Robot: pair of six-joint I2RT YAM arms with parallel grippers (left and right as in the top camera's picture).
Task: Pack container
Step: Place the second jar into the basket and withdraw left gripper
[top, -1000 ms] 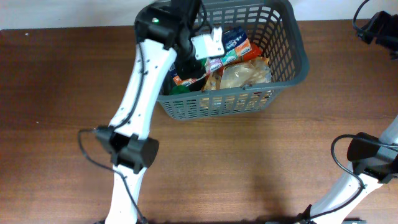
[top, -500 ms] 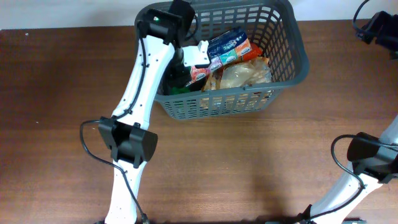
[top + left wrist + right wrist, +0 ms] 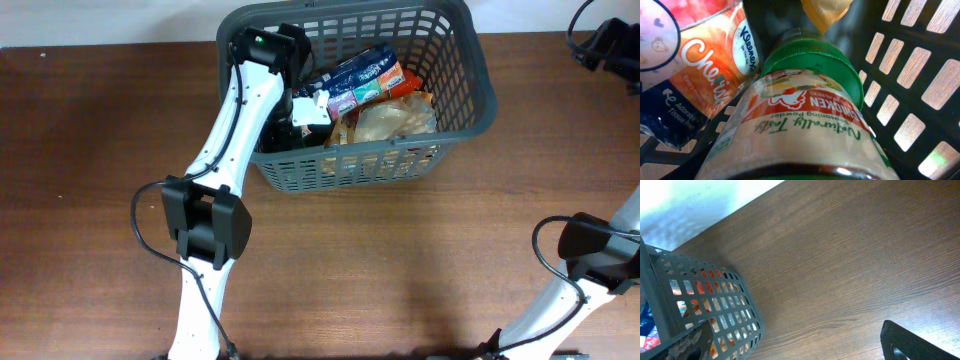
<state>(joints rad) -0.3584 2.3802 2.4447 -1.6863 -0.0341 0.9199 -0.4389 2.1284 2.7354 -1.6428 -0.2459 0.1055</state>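
While left gripper [image 3: 298, 114] hangs inside container [image 3: 468, 95], jar [image 3: 805, 95] lies just beneath.

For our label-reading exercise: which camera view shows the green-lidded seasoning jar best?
The left wrist view: the jar fills it, green lid and label readable. In the overhead, the left arm hides it inside the basket. The right wrist view shows only the basket's outer wall.
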